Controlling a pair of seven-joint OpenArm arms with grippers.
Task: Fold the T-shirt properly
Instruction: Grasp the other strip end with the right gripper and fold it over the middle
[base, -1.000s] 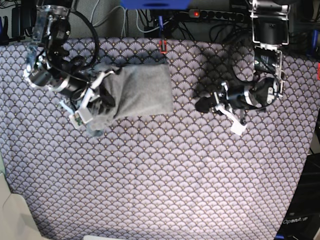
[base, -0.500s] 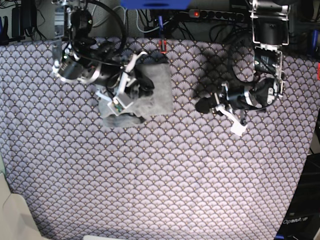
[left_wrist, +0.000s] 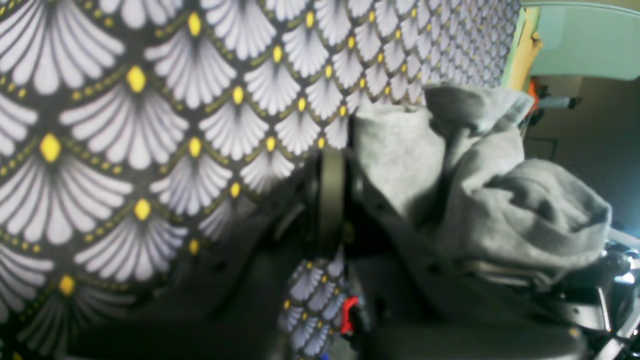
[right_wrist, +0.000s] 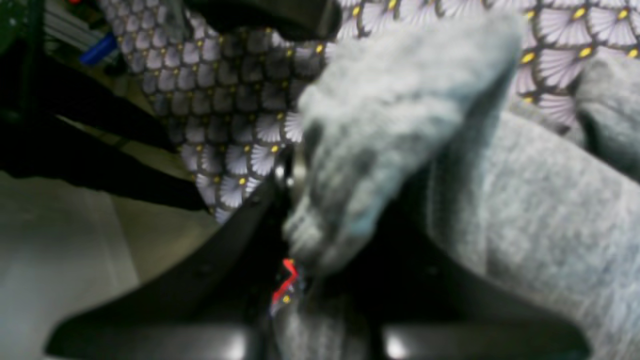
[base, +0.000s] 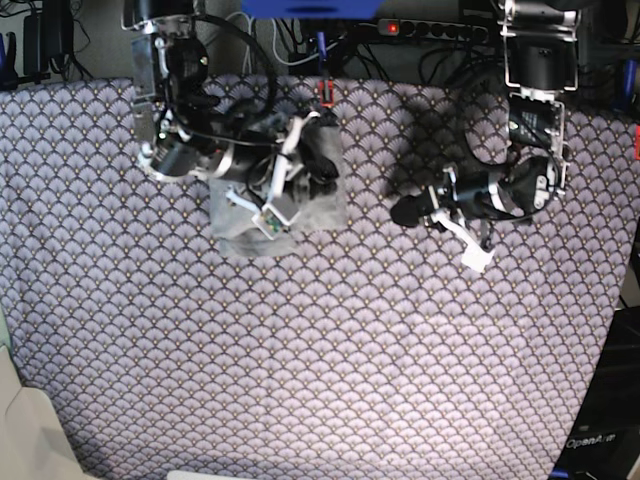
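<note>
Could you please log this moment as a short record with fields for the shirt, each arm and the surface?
shirt: the T-shirt, grey, folded into a compact bundle near the table's far edge
right gripper: over the bundle, jaws shut on a fold of grey fabric
left gripper: apart from the shirt, low over the patterned cloth, jaws shut, holding nothing
surface: purple fan-scale cloth covering the table

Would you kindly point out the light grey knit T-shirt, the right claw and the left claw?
Light grey knit T-shirt (base: 236, 222): base view, bare lower-left fold.
Right claw (base: 325, 166): base view, tips over the shirt.
Left claw (base: 404, 211): base view, closed tips.
</note>
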